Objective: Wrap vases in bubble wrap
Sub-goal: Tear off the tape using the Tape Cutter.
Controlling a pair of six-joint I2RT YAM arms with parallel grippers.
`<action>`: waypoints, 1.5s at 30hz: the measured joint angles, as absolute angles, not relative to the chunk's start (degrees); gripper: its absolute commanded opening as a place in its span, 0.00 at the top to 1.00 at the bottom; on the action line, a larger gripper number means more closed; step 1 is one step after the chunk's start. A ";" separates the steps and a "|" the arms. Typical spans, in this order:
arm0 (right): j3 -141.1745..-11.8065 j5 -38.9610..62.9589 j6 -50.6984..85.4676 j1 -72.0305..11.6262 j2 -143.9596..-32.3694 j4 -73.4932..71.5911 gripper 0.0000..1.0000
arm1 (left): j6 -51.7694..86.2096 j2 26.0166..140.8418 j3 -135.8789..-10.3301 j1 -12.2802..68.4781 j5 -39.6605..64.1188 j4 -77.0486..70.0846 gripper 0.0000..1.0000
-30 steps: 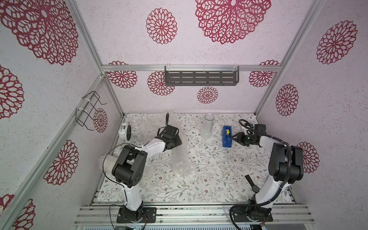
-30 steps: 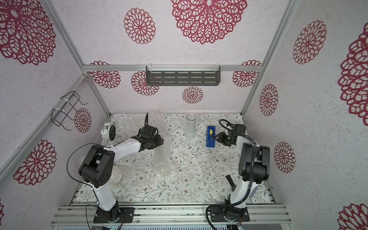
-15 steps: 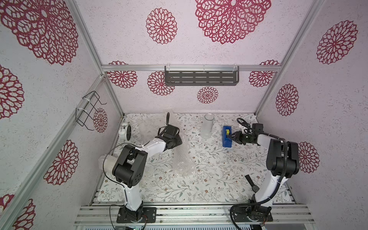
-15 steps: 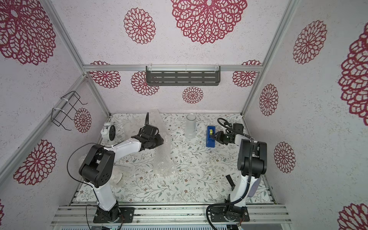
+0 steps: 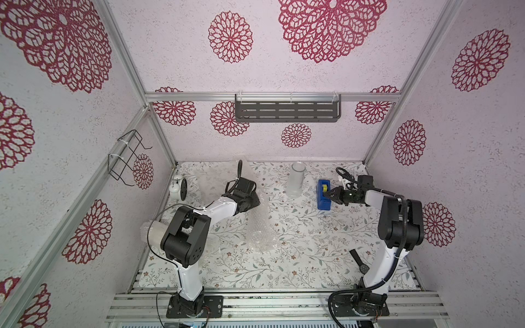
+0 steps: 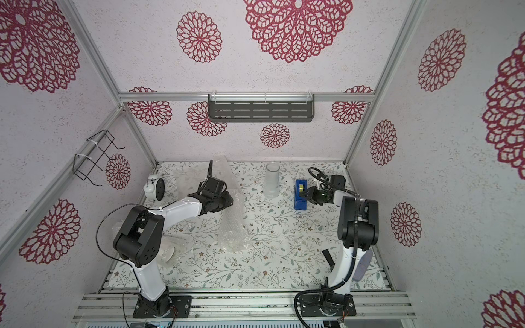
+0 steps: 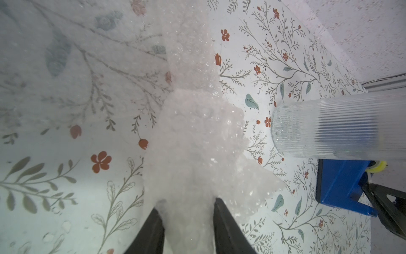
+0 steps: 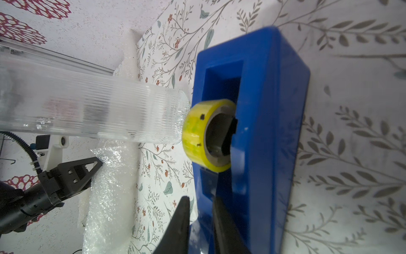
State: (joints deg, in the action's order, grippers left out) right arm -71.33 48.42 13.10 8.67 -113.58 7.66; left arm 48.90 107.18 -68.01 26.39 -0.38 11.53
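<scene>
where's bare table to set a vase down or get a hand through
Widest bare patch: front middle of the table, on the near side of the bubble wrap, between left arm and right arm. Also bare: between that wrap and the right arm. Crowded: back left around the clock; back right, glass vase beside tape dispenser.

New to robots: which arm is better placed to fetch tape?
Likely the right gripper: it sits at the tape dispenser, by the yellow roll; the left gripper holds the bubble wrap.

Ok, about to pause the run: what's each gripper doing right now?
Left gripper: closed on the bubble wrap.
Right gripper: jaws nearly together at the blue tape dispenser; grip cannot be told.
</scene>
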 measured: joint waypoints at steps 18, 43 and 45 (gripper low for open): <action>-71.33 48.71 14.94 8.56 -113.97 7.35 1.00 | 48.90 107.28 -68.16 26.55 -0.69 11.66 0.63; -57.69 46.28 27.18 8.58 -100.62 -7.60 1.00 | 48.90 107.28 -68.20 26.63 -0.93 11.68 0.64; -56.75 46.04 28.12 8.58 -99.22 -8.67 1.00 | 48.90 107.28 -68.20 26.63 -0.95 11.68 0.64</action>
State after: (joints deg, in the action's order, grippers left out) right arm -56.75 46.04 28.12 8.58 -99.22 -8.67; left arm 48.90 107.28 -68.20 26.63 -0.95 11.68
